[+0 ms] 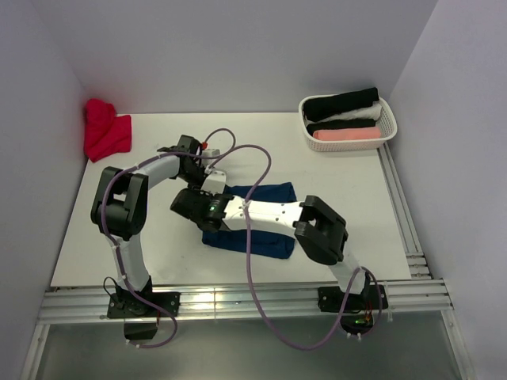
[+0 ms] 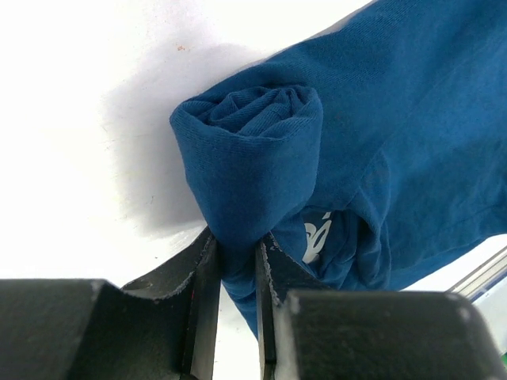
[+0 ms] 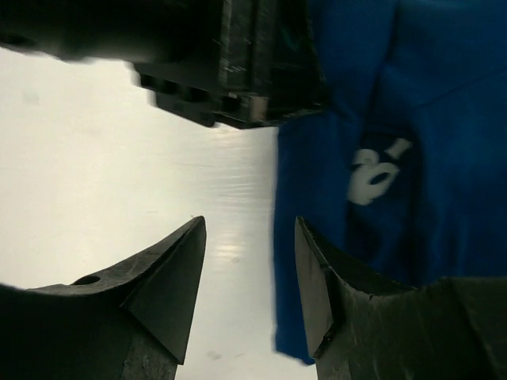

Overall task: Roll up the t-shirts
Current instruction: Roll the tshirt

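Roughly past halfway, by my read. Four shirts sit rolled in the basket (image 1: 390,119) at the far right corner: two black rolls (image 1: 341,103), white roll (image 1: 358,116), pink roll (image 1: 344,134). Count those as done. The navy t-shirt (image 1: 273,194) lies in the middle of the desk (image 1: 356,206), in front of both arms, and is only part rolled. The left wrist view shows one tight rolled end (image 2: 253,150), with the rest of the cloth spread flat beyond it and the pale print showing. Your left fingers (image 2: 202,305) are clenched on the cloth just under that roll. Your right fingers (image 3: 170,293) stand apart with bare desk between them, grasping nothing, one fingertip right at the shirt's edge. The red t-shirt (image 1: 107,131) is bunched in the far left corner, unrolled, well apart from both arms. Left to do, as I judge it: finish rolling the navy one, basket it, then fetch and roll the red one.
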{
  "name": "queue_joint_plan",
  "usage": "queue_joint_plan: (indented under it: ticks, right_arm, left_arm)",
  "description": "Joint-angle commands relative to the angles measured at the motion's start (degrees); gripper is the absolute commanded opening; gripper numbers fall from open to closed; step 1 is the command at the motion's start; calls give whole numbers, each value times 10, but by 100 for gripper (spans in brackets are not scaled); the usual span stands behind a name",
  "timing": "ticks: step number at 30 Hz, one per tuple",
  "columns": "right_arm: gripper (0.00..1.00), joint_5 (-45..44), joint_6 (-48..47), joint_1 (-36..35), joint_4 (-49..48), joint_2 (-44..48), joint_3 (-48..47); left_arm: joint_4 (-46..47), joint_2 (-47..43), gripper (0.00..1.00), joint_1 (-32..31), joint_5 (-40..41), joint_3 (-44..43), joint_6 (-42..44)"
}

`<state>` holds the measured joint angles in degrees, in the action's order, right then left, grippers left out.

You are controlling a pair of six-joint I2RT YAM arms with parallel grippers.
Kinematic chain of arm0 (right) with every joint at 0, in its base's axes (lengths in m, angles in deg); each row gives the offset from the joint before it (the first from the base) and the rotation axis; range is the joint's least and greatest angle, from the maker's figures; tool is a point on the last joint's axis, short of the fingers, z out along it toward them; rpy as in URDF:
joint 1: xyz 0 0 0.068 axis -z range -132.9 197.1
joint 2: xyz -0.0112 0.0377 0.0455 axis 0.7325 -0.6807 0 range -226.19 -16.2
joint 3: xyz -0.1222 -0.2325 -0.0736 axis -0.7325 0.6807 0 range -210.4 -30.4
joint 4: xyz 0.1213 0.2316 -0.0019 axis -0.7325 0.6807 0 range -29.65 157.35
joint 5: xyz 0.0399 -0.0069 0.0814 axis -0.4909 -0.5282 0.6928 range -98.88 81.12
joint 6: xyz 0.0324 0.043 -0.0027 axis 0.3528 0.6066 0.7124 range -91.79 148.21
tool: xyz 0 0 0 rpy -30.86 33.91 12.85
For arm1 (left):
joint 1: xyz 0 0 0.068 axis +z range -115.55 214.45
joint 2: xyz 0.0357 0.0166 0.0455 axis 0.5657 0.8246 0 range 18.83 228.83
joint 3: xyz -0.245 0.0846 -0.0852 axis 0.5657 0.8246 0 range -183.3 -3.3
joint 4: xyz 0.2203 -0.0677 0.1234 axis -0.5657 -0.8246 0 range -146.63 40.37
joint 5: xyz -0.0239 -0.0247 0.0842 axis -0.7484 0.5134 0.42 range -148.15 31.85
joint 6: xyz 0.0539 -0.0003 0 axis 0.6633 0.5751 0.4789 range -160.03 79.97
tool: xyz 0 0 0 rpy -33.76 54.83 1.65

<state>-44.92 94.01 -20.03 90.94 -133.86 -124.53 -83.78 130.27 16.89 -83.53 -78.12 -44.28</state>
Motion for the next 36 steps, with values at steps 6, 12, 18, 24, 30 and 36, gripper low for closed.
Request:
queue_joint_plan:
  ticks: [6, 12, 18, 24, 30, 36]
  right_arm:
    - [55, -54, -30, -4, 134, -81, -80]
    - [54, -31, -50, -5, 112, -95, -70]
    - [44, -11, -47, -6, 114, -104, -61]
    - [34, 19, -48, -1, 28, -57, 23]
    - [31, 109, -51, 28, -197, 41, 200]
    - [31, 199, -9, 67, -425, 107, 366]
  left_arm:
    - [-28, -8, 22, -13, 49, -16, 1]
    - [-33, -3, 21, -17, 46, -23, 1]
    - [-36, 1, 24, -20, 44, -29, 5]
    - [-42, -7, 39, -20, 24, -36, 19]
    - [-43, -41, 53, -12, -22, -37, 35]
    - [-45, -69, 58, 18, -93, -29, 59]
